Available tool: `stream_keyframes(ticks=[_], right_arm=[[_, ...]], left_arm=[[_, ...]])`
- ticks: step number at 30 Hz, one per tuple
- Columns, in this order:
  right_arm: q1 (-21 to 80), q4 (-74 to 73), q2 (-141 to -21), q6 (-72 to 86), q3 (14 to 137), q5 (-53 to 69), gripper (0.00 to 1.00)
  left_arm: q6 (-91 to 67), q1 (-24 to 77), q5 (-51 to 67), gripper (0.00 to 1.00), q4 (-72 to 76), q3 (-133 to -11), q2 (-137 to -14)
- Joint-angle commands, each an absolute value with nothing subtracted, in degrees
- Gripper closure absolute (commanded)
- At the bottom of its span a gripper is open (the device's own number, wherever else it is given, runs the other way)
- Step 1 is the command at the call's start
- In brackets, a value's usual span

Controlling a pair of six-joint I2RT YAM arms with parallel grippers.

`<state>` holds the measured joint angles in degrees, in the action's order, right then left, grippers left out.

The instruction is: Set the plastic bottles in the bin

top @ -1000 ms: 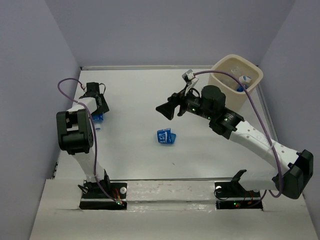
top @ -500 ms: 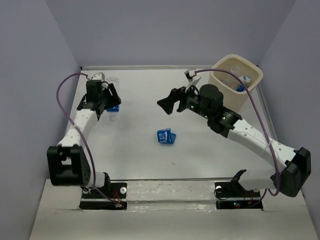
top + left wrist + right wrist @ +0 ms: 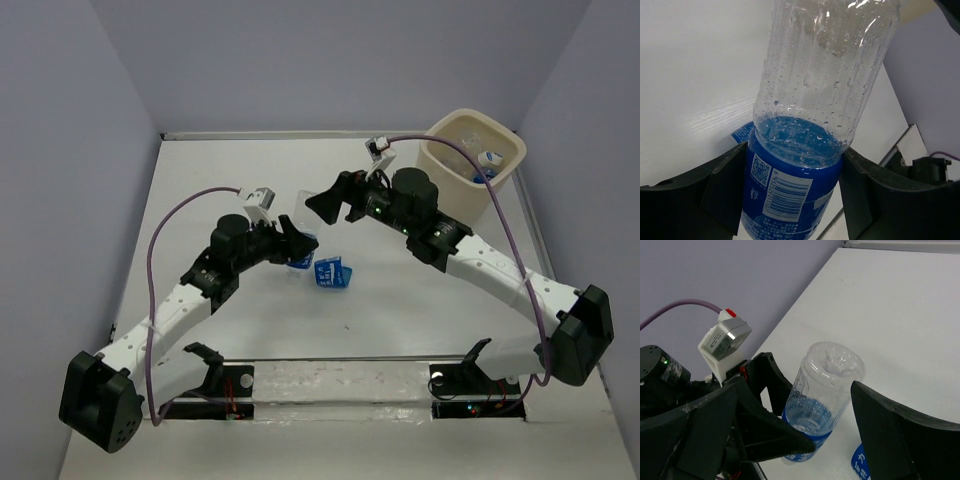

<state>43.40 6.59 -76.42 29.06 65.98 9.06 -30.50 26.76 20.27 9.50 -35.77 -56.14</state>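
Left end effector (image 3: pixel 792 192) clamps plastic bottle (image 3: pixel 820 85) at blue label (image 3: pixel 782 207); droplets inside.

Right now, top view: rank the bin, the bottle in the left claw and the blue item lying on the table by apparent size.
1. bin, clearly largest.
2. held bottle; the left claw hides part of it, and it seems raised nearer the camera.
3. blue item on the table, clearly smallest.

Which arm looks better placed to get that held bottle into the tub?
Probably the right: the bin sits on its side, and the open right gripper hovers by the bottle the left gripper holds.
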Motion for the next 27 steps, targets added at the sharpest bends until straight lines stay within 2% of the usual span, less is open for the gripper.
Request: stream_keyframes(ticks=[1, 14, 17, 18, 19, 21, 22, 26, 27], right_arm=[[42.6, 10.8, -78.2, 31.9, 65.0, 8.2, 0.00], [42.6, 11.3, -81.4, 33.4, 63.6, 8.3, 0.02], [42.6, 12.5, -81.4, 33.7, 63.5, 7.2, 0.27], [42.6, 12.7, -80.7, 33.3, 63.5, 5.8, 0.42], [42.6, 12.8, -80.1, 33.0, 63.6, 4.3, 0.49], [42.6, 12.7, -78.7, 31.6, 64.2, 1.2, 0.58], [42.1, 12.6, -77.9, 29.4, 65.5, -2.3, 0.64], [36.1, 8.1, -74.2, 25.1, 71.2, -5.6, 0.70], [30.9, 7.5, -73.7, 24.9, 72.4, -5.1, 0.73]], left_arm=[[-33.6, 30.8, 22.8, 0.37, 20.6, -35.6, -54.8], [-30.0, 34.2, 22.2, 0.36, 23.2, -36.6, -56.5], [-29.5, 34.2, 23.2, 0.34, 23.6, -36.7, -56.7], [-29.7, 34.3, 23.4, 0.29, 23.6, -36.9, -56.9], [-29.6, 34.3, 23.6, 0.24, 23.6, -36.9, -56.8], [-30.0, 34.3, 23.9, 0.06, 23.6, -36.9, -56.2], [-30.2, 34.3, 23.9, 0.01, 23.6, -36.7, -54.7], [-30.1, 34.3, 20.8, 0.01, 18.1, -37.6, -49.1], [-29.4, 34.4, 20.4, 0.01, 16.4, -38.9, -47.8]])
